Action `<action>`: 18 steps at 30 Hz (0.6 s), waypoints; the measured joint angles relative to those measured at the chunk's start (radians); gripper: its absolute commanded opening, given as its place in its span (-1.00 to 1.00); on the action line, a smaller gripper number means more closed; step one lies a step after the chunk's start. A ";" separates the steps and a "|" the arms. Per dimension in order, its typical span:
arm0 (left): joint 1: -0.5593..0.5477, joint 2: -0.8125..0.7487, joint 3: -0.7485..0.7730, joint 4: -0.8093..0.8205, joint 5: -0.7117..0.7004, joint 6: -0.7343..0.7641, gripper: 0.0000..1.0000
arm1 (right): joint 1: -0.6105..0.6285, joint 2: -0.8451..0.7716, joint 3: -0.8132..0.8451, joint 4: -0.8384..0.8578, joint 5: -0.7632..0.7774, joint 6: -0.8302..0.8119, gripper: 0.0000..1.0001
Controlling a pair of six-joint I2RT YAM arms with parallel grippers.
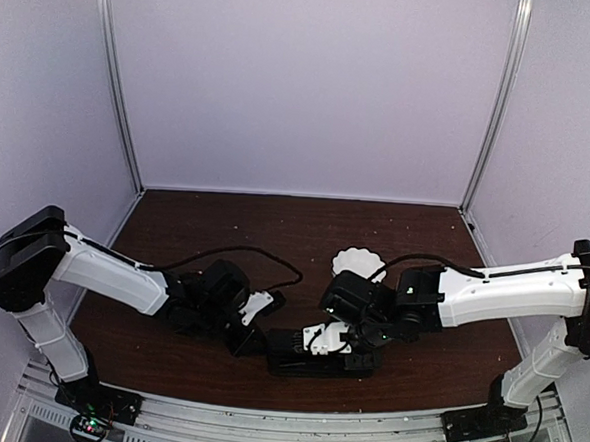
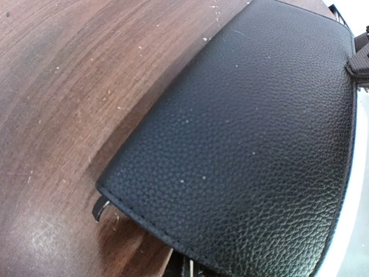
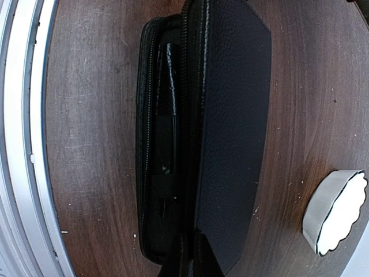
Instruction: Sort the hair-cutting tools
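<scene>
Black grained leather, the case (image 1: 318, 361) lay flat on the table (image 1: 205, 226) with both arms closed in on it. Left gripper (image 1: 246, 330) sat at the case's left end. Right gripper (image 1: 330, 339) sat at the case's right end. The right wrist view showed its fingers close together; the left did not show its own plainly, so whether the left claw was wide, narrow or pinching the case could not be told.

From the right wrist, the case's lid stood lifted off its base along the zip, leaving a dark slot.

Tools: none lay outside the case in any view. A glossy dark strip (image 3: 170, 69) showed inside the slot, too dim to call scissors or clip. Judged: the tools were inside the case, and the step in hand was opening it.

Plate (image 1: 359, 261), white and scalloped, stood behind the case, apart from it.

To do the step well, as judged:
- Pin the case's base at its left end so it would not slide.
- Take the lid by its free edge and swing it about the hinge, not straight up.
- Lay the lid fully back, or it might fall shut.
- Keep fingertips clear of the slot until the contents showed.
</scene>
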State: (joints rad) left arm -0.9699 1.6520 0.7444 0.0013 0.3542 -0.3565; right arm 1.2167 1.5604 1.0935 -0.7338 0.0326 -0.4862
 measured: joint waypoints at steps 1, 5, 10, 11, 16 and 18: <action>0.005 0.006 0.004 0.002 0.010 0.000 -1.00 | 0.000 0.000 0.000 -0.001 0.000 0.000 -1.00; 0.030 0.049 0.015 0.048 0.069 -0.014 -1.00 | -0.004 0.000 0.001 -0.008 0.000 0.003 -1.00; 0.053 0.139 0.045 0.127 0.164 -0.068 -1.00 | -0.011 0.000 0.001 -0.039 0.002 0.005 -1.00; 0.055 0.150 0.048 0.142 0.180 -0.083 -1.00 | -0.012 0.000 0.001 -0.046 0.003 0.005 -1.00; 0.071 0.174 0.037 0.237 0.249 -0.194 -0.94 | -0.015 0.000 0.001 -0.067 0.010 0.009 -1.00; 0.080 0.175 0.003 0.324 0.269 -0.257 -0.84 | -0.018 0.000 0.001 -0.067 0.009 0.012 -1.00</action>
State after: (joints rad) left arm -0.8902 1.8275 0.7471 0.3252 0.6235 -0.6136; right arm 1.1988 1.5600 1.0943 -0.8005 0.0418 -0.4740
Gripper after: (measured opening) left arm 0.028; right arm 0.012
